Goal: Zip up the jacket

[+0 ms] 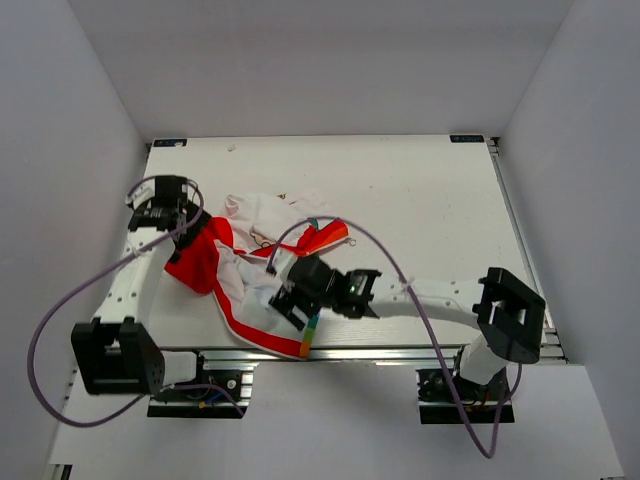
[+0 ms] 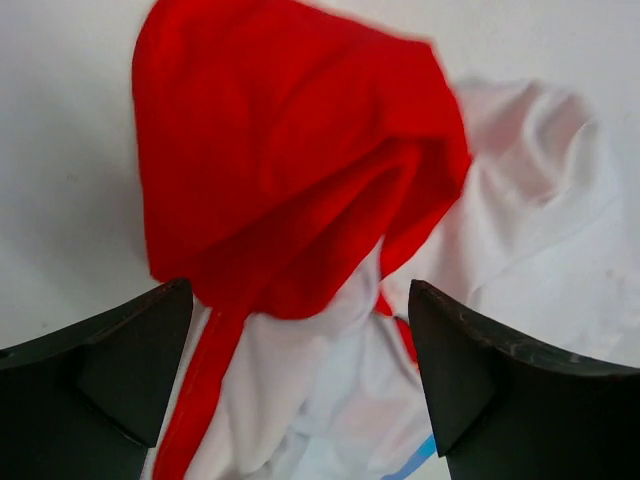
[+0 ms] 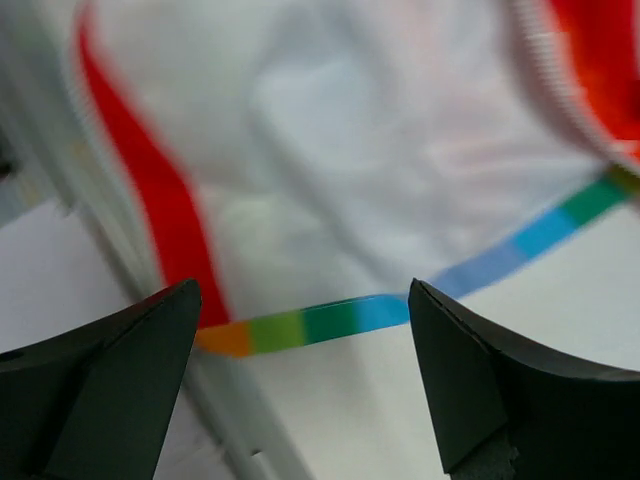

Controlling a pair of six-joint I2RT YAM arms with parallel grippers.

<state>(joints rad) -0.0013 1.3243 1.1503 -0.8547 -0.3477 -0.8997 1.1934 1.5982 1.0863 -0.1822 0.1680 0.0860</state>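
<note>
The jacket (image 1: 240, 275) is seen crumpled, its red hood (image 2: 290, 160) framed by the parted left gripper (image 2: 300, 300) and its rainbow strip (image 3: 330, 320) by the parted right gripper (image 3: 305, 300).

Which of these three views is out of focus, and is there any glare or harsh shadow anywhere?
Right wrist: blurriest, the jacket and its rainbow stripe are smeared. Left wrist: the red hood is slightly soft. Top external: sharp, evenly lit, no glare, only faint shadows.

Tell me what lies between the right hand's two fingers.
The jacket: its rainbow strip and white cloth cross the gap between the open fingers of the right hand, ungripped, as the right wrist view shows.
</note>
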